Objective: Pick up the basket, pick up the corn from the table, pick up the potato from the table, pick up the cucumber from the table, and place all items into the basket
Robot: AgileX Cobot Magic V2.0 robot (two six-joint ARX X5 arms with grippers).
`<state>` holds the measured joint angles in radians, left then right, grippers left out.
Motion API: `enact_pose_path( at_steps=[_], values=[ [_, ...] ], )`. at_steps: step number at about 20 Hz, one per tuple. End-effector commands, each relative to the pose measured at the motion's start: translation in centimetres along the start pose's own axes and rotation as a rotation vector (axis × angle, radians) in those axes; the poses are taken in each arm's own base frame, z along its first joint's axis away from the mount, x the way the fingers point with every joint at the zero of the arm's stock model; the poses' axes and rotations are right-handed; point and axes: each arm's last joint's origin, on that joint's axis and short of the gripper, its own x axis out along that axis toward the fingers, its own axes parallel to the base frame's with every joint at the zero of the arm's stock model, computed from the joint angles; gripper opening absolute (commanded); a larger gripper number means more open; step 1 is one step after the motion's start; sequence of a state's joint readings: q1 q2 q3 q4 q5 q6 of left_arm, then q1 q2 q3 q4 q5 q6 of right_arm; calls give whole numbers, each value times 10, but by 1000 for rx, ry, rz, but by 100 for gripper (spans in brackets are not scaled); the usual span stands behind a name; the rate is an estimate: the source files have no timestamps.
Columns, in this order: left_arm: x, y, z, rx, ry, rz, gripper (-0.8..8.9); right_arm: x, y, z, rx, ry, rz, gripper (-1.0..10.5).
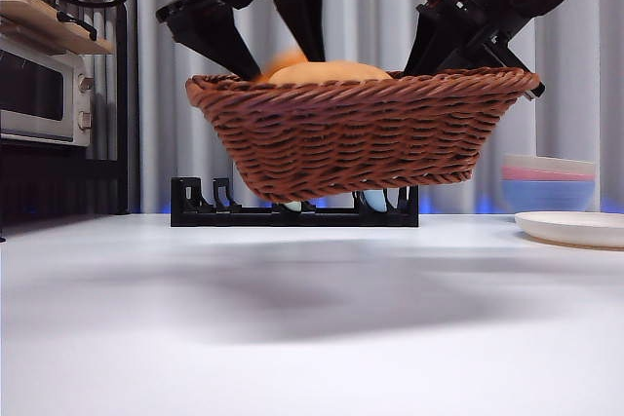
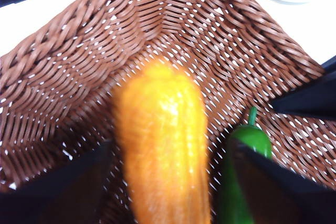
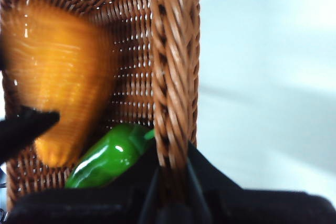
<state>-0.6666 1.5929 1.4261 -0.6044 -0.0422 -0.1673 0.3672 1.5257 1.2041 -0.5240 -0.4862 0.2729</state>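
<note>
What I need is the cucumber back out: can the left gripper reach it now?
Probably yes. The left gripper hangs open over the basket, and the cucumber lies uncovered beside the corn. The corn between its jaws and the right gripper clamped on the nearby rim could crowd it.

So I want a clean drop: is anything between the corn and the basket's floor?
Nothing visible. The corn is between the open left pincer's jaws, over bare weave of the basket. The cucumber lies beside it, near one wall. The right pincer grips the rim, off to the side.
</note>
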Motion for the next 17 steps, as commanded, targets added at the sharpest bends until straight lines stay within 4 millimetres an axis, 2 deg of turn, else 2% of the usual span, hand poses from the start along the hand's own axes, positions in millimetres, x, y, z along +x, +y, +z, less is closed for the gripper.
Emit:
enact_pose_path(
  at_steps=[1,5,8,10,12,14,16,17],
  values=[
    [-23,-1,5,5,-56,-10,648,0,1,2,17,-17,10,-16],
    [-89,-1,13,-5,-230,-43,647,7,-5,8,104,-80,-72,-16],
    [-146,1,19,-13,-387,-70,647,32,-17,9,217,-66,-80,-16],
    [-177,2,21,-16,-473,-84,647,53,-25,5,249,-27,-102,-16],
    [-196,3,21,-8,-527,-89,647,70,-34,0,269,10,-153,-16],
    [-206,4,20,-6,-552,-89,647,79,-40,-4,284,44,-169,-11],
    [-208,5,20,13,-553,-79,647,80,-41,-7,286,64,-179,77],
    [-208,5,20,17,-548,-76,647,79,-41,-7,279,66,-177,175]
  ],
)
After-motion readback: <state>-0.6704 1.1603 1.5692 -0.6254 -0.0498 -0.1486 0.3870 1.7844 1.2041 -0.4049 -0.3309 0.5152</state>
